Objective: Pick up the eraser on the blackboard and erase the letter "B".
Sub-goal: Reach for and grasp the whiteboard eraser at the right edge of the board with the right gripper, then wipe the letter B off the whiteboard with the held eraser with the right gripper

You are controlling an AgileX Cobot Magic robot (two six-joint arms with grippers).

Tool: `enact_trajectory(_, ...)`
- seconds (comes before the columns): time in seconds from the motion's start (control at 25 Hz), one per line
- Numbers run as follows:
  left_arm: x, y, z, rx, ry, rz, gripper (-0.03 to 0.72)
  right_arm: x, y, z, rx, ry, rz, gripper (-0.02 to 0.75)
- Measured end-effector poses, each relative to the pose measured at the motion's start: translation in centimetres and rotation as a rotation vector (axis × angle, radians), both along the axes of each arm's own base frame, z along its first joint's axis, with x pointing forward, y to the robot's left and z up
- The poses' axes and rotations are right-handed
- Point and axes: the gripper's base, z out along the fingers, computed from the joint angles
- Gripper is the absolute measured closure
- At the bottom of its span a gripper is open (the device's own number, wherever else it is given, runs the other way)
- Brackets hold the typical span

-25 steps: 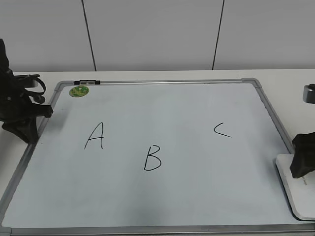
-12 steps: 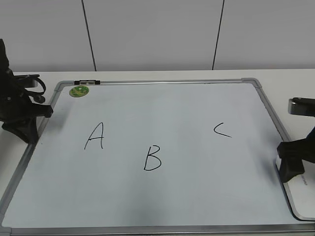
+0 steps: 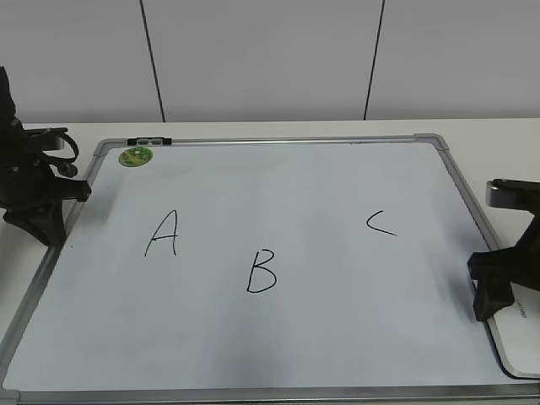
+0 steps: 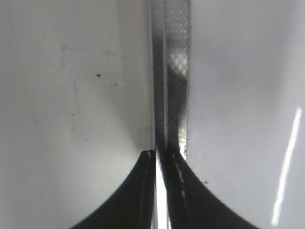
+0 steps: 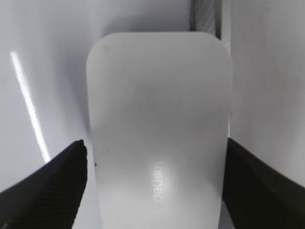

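The blackboard (image 3: 295, 194) lies flat with black letters on it. The letter "B" (image 3: 261, 272) is near its front middle. The white eraser (image 3: 511, 337) lies at the board's right edge, partly hidden by my right gripper (image 3: 498, 287). In the right wrist view the eraser (image 5: 157, 95) lies between the spread fingers of my right gripper (image 5: 155, 145), which is open, with a small gap on each side. My left gripper (image 3: 38, 211) is shut and empty at the board's left frame; in the left wrist view its fingers (image 4: 162, 155) are over the frame strip (image 4: 174, 71).
The letter "A" (image 3: 163, 234) is left of the "B" and the "C" (image 3: 380, 223) is to its right. A round green magnet (image 3: 135, 156) and a marker (image 3: 148, 141) sit at the board's far left corner. A white wall stands behind the table.
My right gripper has moved left and down over the eraser and now covers more of it. The left arm and the eraser have not moved.
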Motion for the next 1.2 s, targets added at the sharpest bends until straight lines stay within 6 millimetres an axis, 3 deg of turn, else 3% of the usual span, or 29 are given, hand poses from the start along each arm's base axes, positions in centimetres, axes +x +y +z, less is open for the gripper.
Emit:
enact_trajectory(0.16,0.0,0.0,0.0,-0.002,0.000,0.001,0.646,0.0,0.0,-0.3,-0.001,0.011,0.000,0.117)
enact_trajectory(0.4,0.0,0.0,0.0,-0.002,0.000,0.001,0.646,0.1,0.0,-0.4,-0.005,0.012,0.004,0.212)
enact_trajectory(0.84,0.0,0.0,0.0,-0.004,0.000,0.002,0.646,0.0,0.1,-0.2,0.019,0.041,-0.017,0.225)
enact_trajectory(1.0,0.0,0.0,0.0,-0.005,0.000,0.004,0.646,0.4,1.0,0.9,0.086,0.092,0.001,0.225)
enact_trajectory(1.2,0.0,0.0,0.0,-0.005,0.000,0.004,0.646,2.8,4.8,4.7,0.115,0.016,0.156,0.225)
